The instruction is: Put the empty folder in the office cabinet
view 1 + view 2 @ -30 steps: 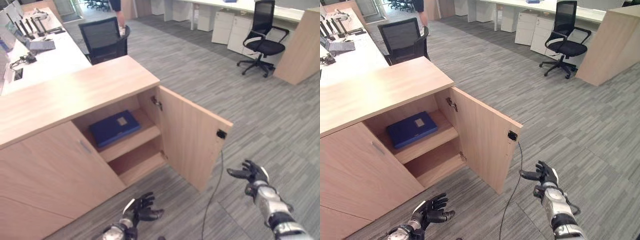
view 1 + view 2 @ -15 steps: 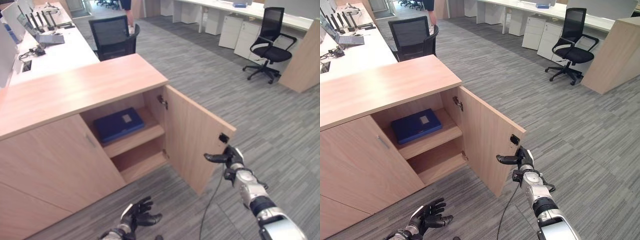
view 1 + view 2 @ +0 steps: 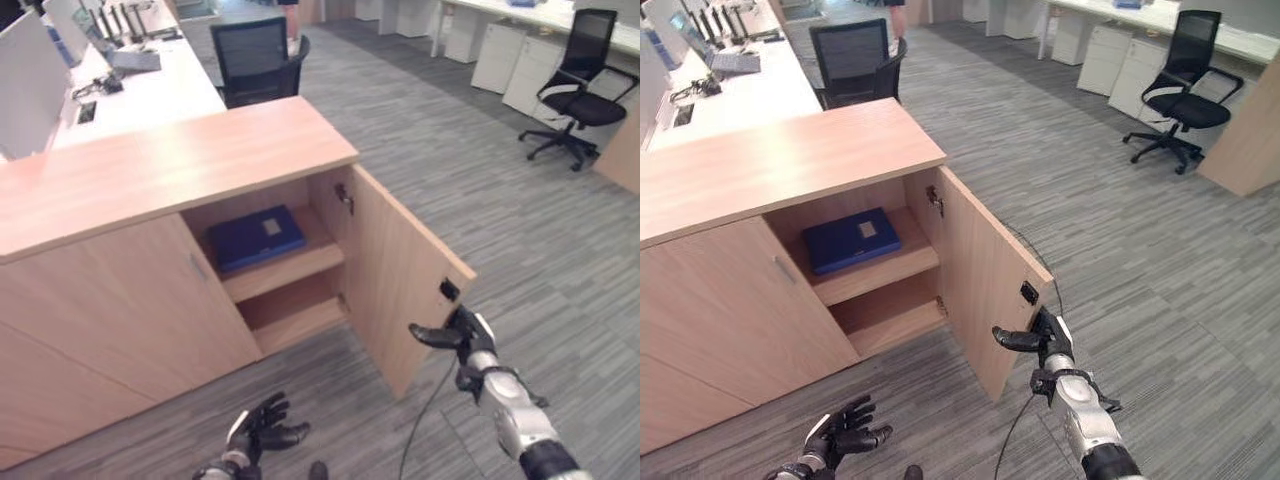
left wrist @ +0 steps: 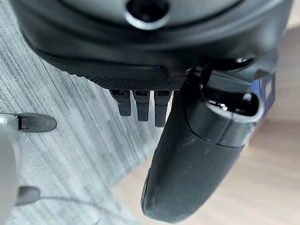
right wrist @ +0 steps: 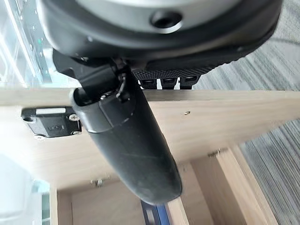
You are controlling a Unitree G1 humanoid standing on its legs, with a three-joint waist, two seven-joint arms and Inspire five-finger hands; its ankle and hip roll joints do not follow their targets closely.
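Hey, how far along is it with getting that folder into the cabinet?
Done: the blue folder lies flat on the upper shelf of the cabinet. In hand: the right robot hand is open at the free edge of the open door, holding nothing. The left robot hand hangs open near the floor. Left: probably just closing the door.

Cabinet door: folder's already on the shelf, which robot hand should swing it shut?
Right. The right robot hand is open at the free edge of the open cabinet door; the left robot hand hangs low over the carpet, apart from it.
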